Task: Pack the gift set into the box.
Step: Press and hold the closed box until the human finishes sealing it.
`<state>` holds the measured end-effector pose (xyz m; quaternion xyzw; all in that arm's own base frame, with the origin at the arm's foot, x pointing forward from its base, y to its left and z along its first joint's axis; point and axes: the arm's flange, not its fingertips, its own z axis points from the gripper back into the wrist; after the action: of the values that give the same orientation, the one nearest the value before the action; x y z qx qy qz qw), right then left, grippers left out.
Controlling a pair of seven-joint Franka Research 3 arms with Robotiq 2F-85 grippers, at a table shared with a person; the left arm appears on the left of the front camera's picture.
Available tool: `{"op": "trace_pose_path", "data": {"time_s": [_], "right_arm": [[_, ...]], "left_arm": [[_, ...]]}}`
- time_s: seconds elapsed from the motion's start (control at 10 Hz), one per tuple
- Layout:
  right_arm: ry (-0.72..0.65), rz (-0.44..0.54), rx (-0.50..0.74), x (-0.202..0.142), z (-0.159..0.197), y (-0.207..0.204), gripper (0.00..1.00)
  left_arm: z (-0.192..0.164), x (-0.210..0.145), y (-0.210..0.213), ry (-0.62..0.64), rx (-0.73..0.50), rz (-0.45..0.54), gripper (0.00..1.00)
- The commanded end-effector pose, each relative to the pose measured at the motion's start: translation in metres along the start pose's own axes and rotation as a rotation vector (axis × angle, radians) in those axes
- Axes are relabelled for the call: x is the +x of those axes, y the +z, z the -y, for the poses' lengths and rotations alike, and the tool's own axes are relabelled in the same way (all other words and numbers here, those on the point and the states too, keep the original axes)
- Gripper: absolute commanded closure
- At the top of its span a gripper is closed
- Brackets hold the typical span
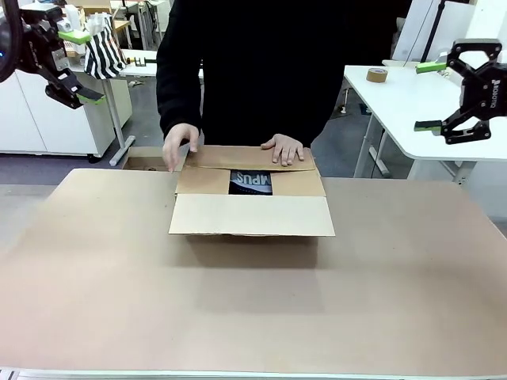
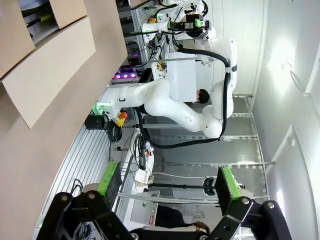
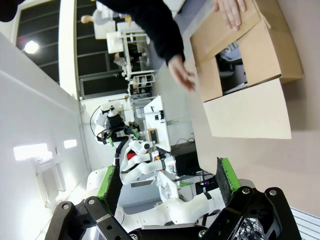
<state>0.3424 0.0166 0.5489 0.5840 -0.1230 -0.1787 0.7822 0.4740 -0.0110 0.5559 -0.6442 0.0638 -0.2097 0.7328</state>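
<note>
Left end effector [image 2: 167, 175] spread wide; box [image 2: 50, 75] at upper left

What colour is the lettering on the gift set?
White on the dark gift set; best in front view.

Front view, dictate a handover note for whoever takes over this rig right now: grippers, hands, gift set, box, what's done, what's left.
Left gripper: open, raised, holding nothing.
Right gripper: open, raised, holding nothing.
Gift set: inside the box, seen through the gap between flaps.
Person: one hand at the box's far corner, other hand flat on the far flap.
Done: gift set is in.
Left: near flap not yet folded shut.
</note>
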Motion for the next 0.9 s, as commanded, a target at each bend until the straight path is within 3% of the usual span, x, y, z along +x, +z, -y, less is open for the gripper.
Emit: {"op": "trace_pose_path", "data": {"time_s": [0.0, 0.8], "right_arm": [[0.018, 0.003, 0.029, 0.0013, -0.0005, -0.0032, 0.00], [0.018, 0.003, 0.029, 0.0013, -0.0005, -0.0032, 0.00]], "left_arm": [[-0.0027, -0.0021, 0.0010, -0.022, 0.012, -0.004, 0.00], [-0.0027, -0.0021, 0.0010, -0.022, 0.012, -0.004, 0.00]]}}
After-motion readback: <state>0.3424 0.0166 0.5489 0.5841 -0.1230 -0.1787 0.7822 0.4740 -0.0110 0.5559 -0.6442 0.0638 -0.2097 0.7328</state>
